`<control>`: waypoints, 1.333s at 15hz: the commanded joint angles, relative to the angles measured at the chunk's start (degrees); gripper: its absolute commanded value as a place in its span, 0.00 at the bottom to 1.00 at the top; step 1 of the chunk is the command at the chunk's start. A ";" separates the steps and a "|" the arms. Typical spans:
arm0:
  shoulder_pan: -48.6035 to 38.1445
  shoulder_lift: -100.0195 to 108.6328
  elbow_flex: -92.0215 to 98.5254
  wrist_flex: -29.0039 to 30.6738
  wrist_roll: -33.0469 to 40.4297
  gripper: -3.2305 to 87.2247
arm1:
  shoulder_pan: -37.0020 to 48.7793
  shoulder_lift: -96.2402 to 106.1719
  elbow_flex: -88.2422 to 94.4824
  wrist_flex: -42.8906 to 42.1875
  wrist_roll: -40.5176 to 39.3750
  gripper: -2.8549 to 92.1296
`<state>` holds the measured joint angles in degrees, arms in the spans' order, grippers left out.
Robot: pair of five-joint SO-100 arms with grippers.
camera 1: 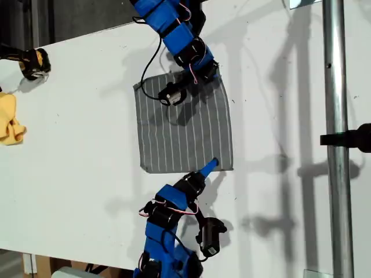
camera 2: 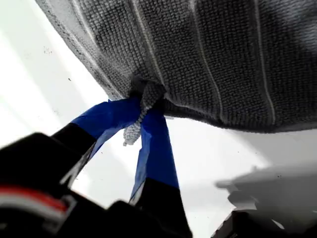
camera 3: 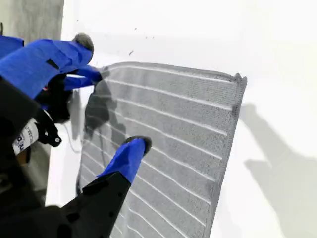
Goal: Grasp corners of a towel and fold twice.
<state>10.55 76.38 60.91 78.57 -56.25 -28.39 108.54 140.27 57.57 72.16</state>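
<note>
1. Exterior view, far left: a black-and-yellow object (camera 1: 35, 62) sits near the upper left edge of the white table (camera 1: 75, 174). Below it a plain yellow cloth (camera 1: 10, 123) lies crumpled, partly cut off by the picture's left edge. Both are well apart from the work.
2. Middle: the towel (camera 1: 185, 124), grey with fine white stripes, lies spread nearly flat on the table. Its stripes run up and down in the exterior view.
3. My first gripper (camera 1: 211, 70) reaches in from the exterior view's top to the towel's upper right corner (camera 1: 218, 77). In the first wrist view its blue claw (camera 2: 143, 111) is closed tight on that corner (camera 2: 144, 96). The cloth is bunched between the two fingers and a small tip of it pokes out on the near side. The rest of the towel (camera 2: 223, 59) spreads away beyond the grip.
4. My second gripper (camera 1: 211, 165) comes up from the exterior view's bottom, with one blue finger over the towel's lower edge, near the lower right corner (camera 1: 231, 168) but not at it. The second wrist view shows both fingers, one of them above the striped towel (camera 3: 173, 129). This claw is wide open and holds nothing.
5. Right: an upright metal pole (camera 1: 336, 87) with a black clamp (camera 1: 348, 139) stands clear of the towel.
</note>
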 commanded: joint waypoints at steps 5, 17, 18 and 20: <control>1.85 -10.90 -3.16 -2.37 -0.53 0.38 | -0.44 0.97 -3.60 0.53 -0.44 0.03; 3.25 -24.70 -5.19 -9.23 -2.90 0.36 | 0.00 1.32 -3.87 1.05 -0.70 0.03; 3.25 -26.10 -5.45 -9.32 -3.25 0.36 | -0.09 1.41 -3.87 1.05 -0.70 0.03; 3.08 -28.39 -5.71 -9.40 -4.13 0.30 | -0.18 1.49 -3.87 1.23 -0.70 0.03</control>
<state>13.10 47.81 57.13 69.87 -59.59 -28.39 108.46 139.66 58.18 72.16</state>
